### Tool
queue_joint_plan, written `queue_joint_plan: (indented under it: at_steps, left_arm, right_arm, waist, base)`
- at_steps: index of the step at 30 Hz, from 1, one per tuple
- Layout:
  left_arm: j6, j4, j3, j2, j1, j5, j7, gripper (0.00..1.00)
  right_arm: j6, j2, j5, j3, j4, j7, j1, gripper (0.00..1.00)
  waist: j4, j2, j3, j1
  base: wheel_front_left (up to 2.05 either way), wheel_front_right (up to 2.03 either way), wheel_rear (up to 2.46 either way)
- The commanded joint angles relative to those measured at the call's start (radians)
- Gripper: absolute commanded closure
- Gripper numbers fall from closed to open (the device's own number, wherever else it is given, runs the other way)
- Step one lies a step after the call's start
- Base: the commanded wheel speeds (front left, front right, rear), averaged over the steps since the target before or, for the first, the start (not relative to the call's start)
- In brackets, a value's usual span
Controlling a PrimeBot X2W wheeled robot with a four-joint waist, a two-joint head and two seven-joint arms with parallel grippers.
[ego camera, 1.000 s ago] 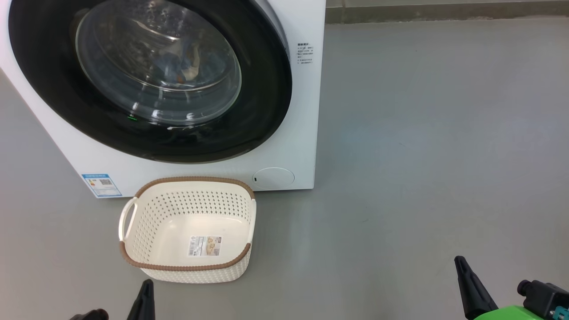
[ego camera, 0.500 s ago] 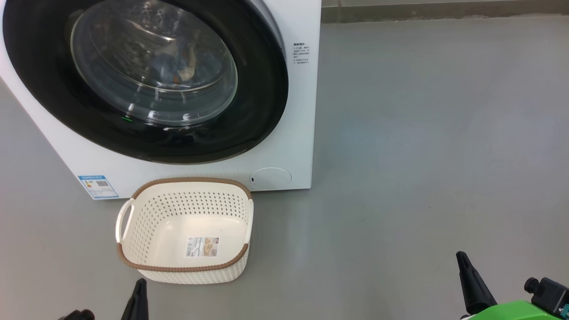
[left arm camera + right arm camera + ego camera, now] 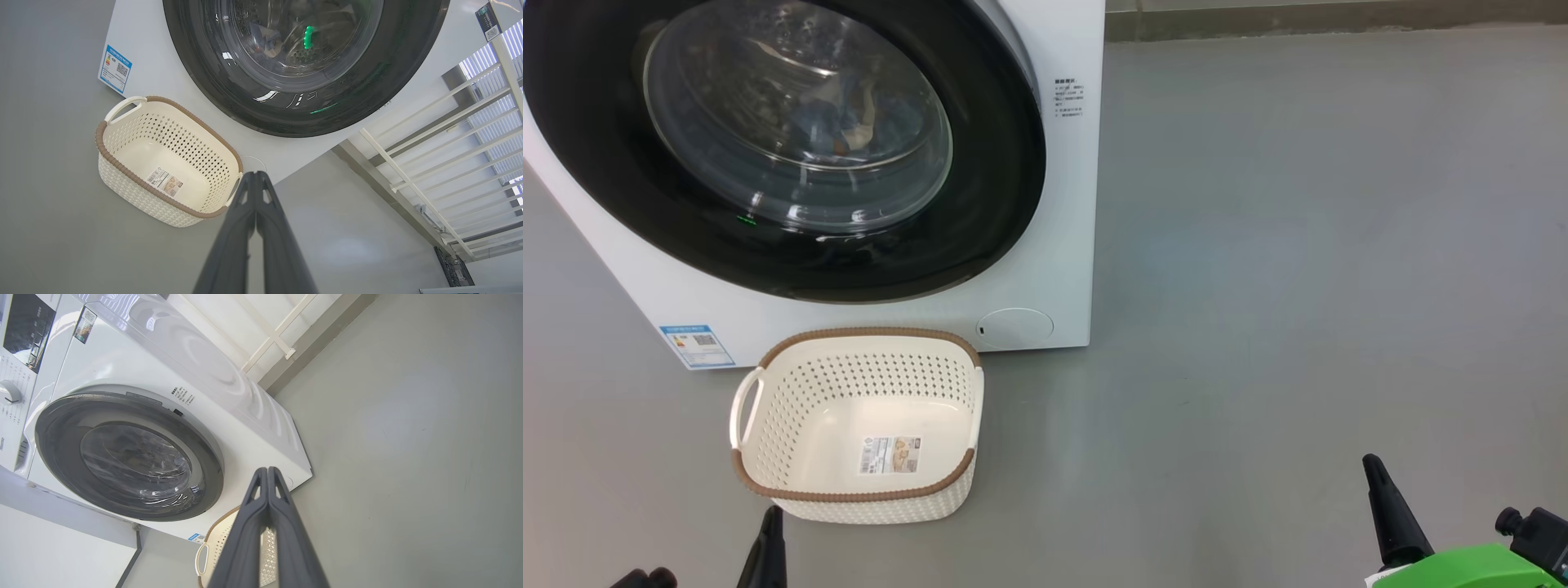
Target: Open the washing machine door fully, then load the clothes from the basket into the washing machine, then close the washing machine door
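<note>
the clothes (image 3: 849, 122) are seen behind the shut door (image 3: 988, 163), the basket (image 3: 874, 508) is left empty just beside it, the left gripper (image 3: 255, 174) and right gripper (image 3: 267, 470) are squeezed shut on nothing, but the door could pop open if not clicked.

washing machine door (image 3: 1005, 163) closed | clothes (image 3: 849, 122) inside | basket (image 3: 792, 408) empty, upright, before washing machine (image 3: 1070, 245)
</note>
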Motion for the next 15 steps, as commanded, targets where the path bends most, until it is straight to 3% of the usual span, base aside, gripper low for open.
queue_joint_plan:
  at_steps: [1,15]
  left_arm:
    - [-0.013,-0.018,0.029,0.011,-0.053,-0.037,0.006,1.0]
    - [-0.028,-0.013,0.062,0.006,-0.069,-0.173,0.039,1.0]
  right_arm:
    - [0.001,-0.009,0.038,0.004,-0.018,0.007,-0.042,1.0]
    - [0.001,-0.011,0.181,0.003,-0.001,0.03,-0.062,1.0]
  waist:
    - [-0.001,0.0,0.0,-0.0001]
    - [-0.011,0.0,0.001,-0.0001]
  base:
    - [0.0,0.0,0.0]
    - [0.0,0.0,0.0]
